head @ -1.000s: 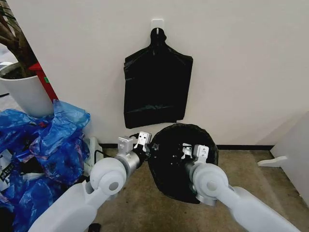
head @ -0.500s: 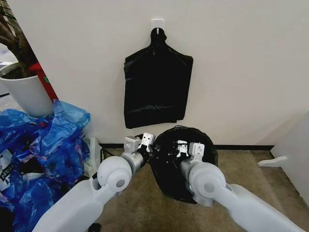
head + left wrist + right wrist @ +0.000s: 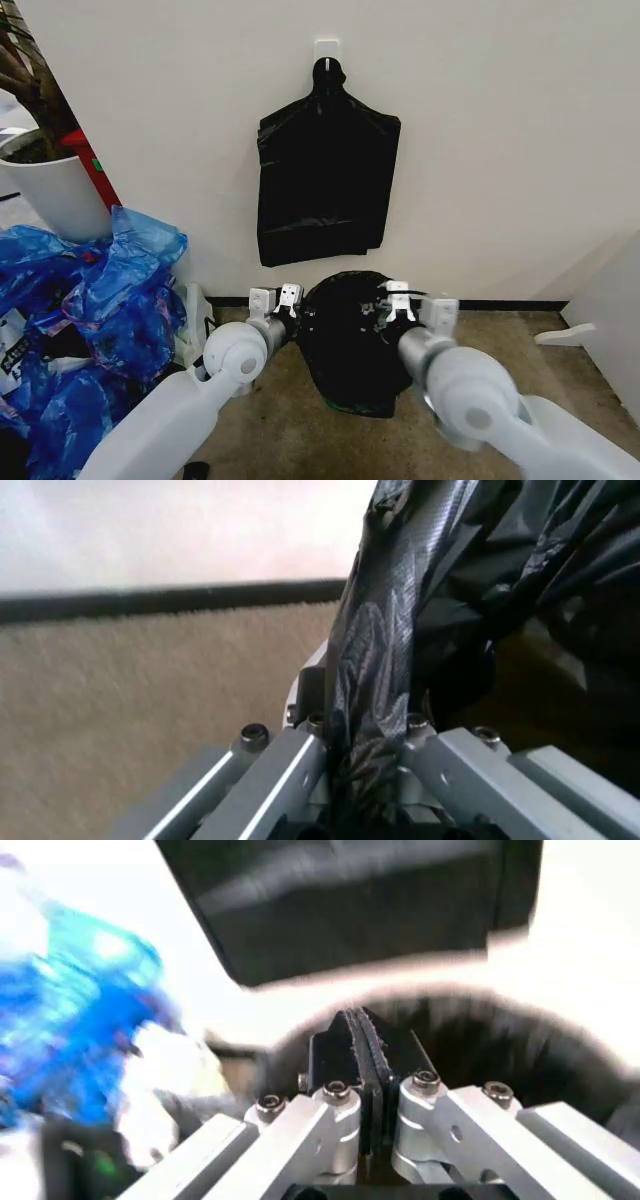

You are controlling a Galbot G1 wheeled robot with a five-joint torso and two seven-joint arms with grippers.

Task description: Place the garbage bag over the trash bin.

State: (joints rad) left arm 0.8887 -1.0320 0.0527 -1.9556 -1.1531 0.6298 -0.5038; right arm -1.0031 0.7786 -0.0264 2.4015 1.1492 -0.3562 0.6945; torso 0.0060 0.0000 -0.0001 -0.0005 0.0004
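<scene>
- The left gripper [image 3: 290, 296] is pinched tight on the left edge of the garbage bag [image 3: 345, 330]. In the left wrist view the black film [image 3: 375, 705] runs up from between its closed jaws.
- The right gripper [image 3: 400, 300] is shut but empty, off the bag's right edge.
- The bag hangs open from the left gripper, low over the floor [image 3: 520, 340], close to the wall [image 3: 500, 150].
- I cannot see the trash bin under the black bag.
- A flat black bundle [image 3: 325, 180] hangs on the wall above.
- Blue bags [image 3: 90, 320] lie in a heap on the floor to the left.
</scene>
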